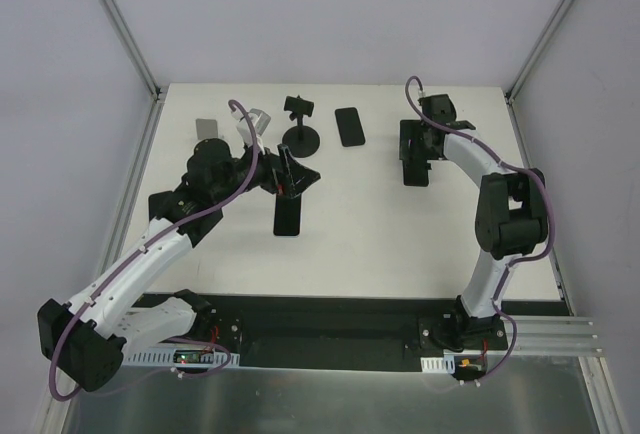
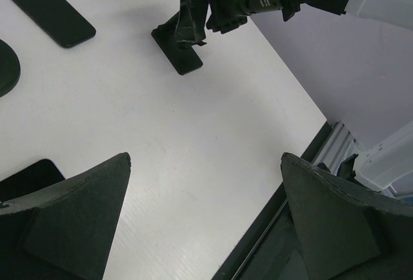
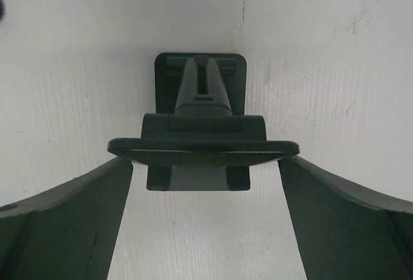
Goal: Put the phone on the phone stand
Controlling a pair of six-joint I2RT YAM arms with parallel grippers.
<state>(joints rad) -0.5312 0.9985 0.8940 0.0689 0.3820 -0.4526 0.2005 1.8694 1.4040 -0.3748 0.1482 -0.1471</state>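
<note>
On the table [image 1: 400, 244], the phone [image 1: 349, 125] lies beside the phone stand [image 1: 300, 135].

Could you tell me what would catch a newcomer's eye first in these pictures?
The black phone lies flat at the table's far centre, beside the round-based phone stand, which is empty. The right gripper sits at a black folding stand, which shows between its jaws.
</note>
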